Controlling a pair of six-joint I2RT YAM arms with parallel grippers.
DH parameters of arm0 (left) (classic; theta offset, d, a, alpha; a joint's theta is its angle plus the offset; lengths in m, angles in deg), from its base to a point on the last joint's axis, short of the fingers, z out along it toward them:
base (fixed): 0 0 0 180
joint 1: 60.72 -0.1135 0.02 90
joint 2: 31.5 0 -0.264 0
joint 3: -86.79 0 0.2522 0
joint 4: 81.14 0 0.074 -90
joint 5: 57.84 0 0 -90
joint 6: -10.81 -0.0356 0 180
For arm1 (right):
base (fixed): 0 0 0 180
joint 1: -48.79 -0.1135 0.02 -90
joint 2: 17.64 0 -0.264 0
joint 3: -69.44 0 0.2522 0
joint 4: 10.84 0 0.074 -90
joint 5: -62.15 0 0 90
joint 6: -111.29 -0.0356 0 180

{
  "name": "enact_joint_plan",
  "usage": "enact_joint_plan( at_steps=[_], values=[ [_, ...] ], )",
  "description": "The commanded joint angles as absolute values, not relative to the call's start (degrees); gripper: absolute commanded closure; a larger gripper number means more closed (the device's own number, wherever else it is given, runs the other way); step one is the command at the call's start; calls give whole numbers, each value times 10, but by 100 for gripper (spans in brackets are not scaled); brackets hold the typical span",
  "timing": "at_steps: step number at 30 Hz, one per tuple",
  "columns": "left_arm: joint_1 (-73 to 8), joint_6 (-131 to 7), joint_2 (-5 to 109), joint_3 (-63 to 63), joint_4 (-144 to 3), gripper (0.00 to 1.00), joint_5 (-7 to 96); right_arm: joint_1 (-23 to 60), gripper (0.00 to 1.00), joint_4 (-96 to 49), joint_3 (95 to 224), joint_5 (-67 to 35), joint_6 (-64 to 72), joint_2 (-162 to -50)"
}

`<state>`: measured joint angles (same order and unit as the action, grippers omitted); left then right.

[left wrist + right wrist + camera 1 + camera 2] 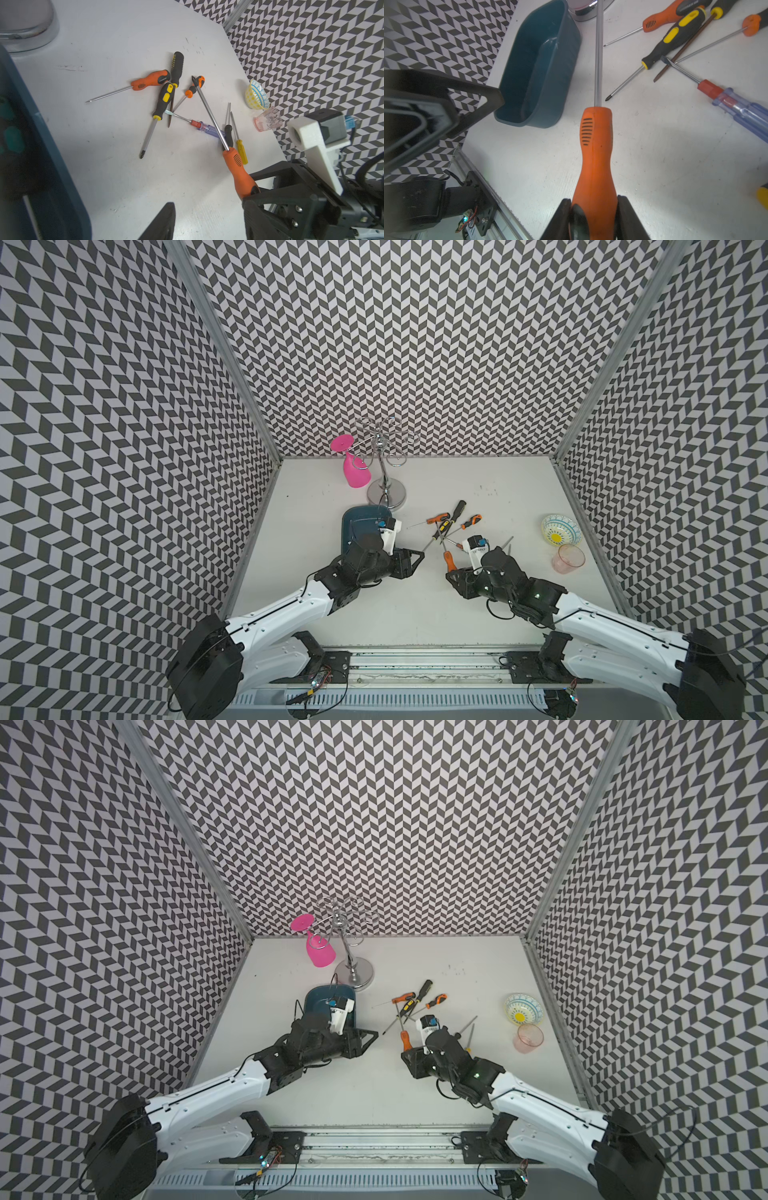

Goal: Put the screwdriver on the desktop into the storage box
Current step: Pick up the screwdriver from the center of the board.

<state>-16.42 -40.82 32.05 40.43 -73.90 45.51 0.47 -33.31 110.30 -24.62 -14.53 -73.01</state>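
The dark teal storage box (347, 531) sits on the white desktop (374, 614), its near end under the left arm (282, 610), which reaches across it and bends rightward. The left gripper (417, 560) hangs just right of the box with nothing seen in its grip; how far its jaws are parted cannot be told. Farther right, clear of the box, the orange-handled screwdriver (596, 153) is clamped by its handle's butt in the right gripper (593, 209), shaft slanting over the loose screwdrivers (166, 97). The right arm (602, 614) reaches in from the side opposite the box. Well right of the box stand a patterned bowl (561, 529) and a pink cup (568, 559).
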Motion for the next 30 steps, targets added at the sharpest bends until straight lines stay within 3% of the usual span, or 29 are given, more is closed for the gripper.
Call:
enact_joint_plan(
  at_steps=[1, 7, 18, 30],
  values=[
    [-156, -397, 328, 398, -801, 42, 482, 2, 85, -237, 1091, -234, -151, -708],
    [-138, -371, 332, 424, -887, 34, 477, 2, 85, -161, 1065, -208, -158, -675],
    [-111, -347, 380, 422, -981, 34, 499, 1, 85, -86, 1018, -185, -164, -636],
    [-92, -344, 432, 395, -1024, 49, 522, 0, 85, -55, 992, -169, -161, -604]
  ],
)
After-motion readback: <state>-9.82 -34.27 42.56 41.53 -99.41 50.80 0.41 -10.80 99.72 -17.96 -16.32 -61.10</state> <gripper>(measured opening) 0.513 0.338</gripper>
